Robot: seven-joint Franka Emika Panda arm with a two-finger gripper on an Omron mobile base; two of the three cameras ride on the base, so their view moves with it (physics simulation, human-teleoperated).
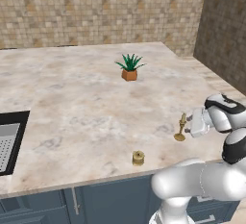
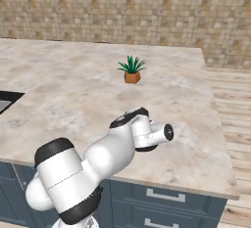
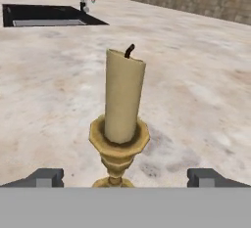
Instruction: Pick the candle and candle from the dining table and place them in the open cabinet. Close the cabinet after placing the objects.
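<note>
1. Your claw [image 3: 125, 178] is released, jaws wide, with nothing between them yet. In the hand view the tips sit to either side of the candlestick [image 3: 117, 146], clear of it.
2. The tall candle [image 1: 182, 120] stands upright on the surface [image 1: 86, 107], near the front edge toward the right corner, just beside the claw [image 1: 189, 124].
3. The squat candle [image 1: 138, 158] sits closer to the front edge, left of the candlestick and apart from it. You have not touched it.
4. The plant [image 1: 129, 67] is well back, mid-surface, out of your way.
5. Handling, judged: the tall piece looks light, stiff and top-heavy on a narrow foot, so a side bump would likely tip it. The wax may be slick and easily marked; the brass is harder.
6. Take hold at the brass cup or the stem just under it, jaws level, candle centred.
7. The squat candle looks stable; grip it across its ribbed sides.
</note>
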